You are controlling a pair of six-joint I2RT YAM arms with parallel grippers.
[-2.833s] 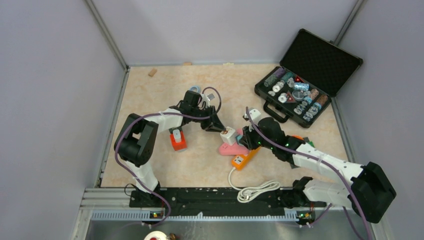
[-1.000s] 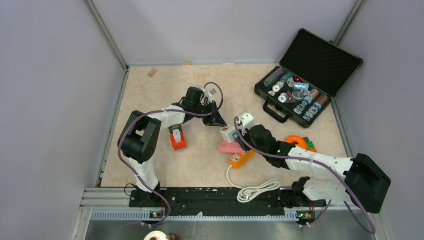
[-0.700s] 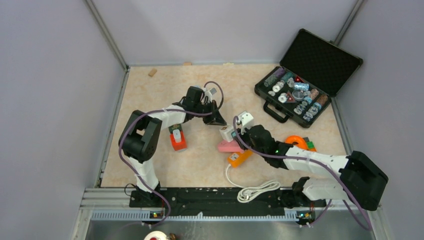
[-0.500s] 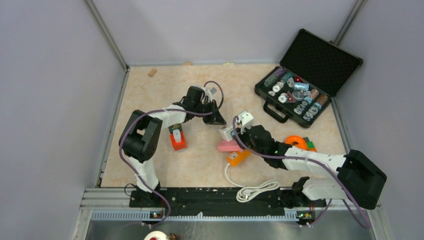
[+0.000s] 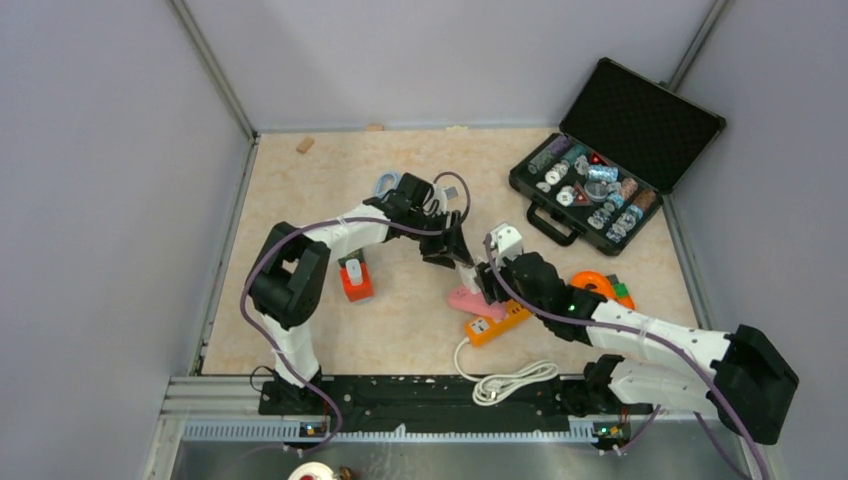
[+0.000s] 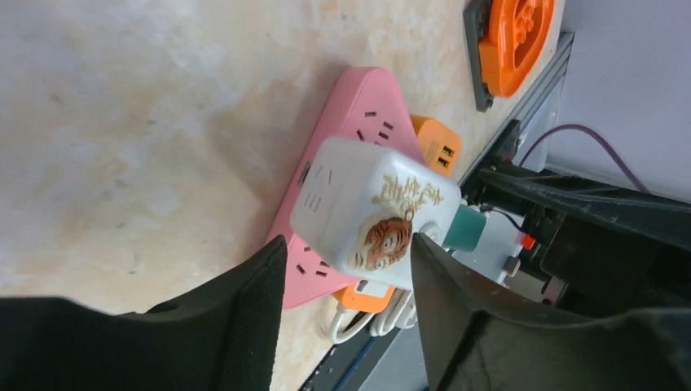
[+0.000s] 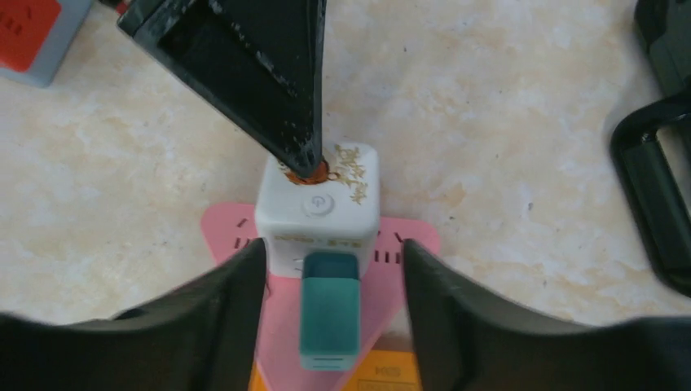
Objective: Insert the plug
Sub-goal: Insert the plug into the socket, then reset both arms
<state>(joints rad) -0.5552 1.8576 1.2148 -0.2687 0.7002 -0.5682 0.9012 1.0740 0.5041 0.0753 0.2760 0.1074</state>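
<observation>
The right tool [image 7: 332, 254] stood part-open astride the teal plug, gripping nothing. The white cube sat upright on the pink strip [image 7: 232, 232] (orange strip [image 5: 497, 322] just nearer). Beyond it, the left tool [image 6: 346, 244] gaped, empty, over the cube's top.

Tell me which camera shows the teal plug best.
Right wrist: the teal plug sits centred and unobstructed, against the white cube. Left wrist shows only its end behind the cube; the top view hides it.
</observation>
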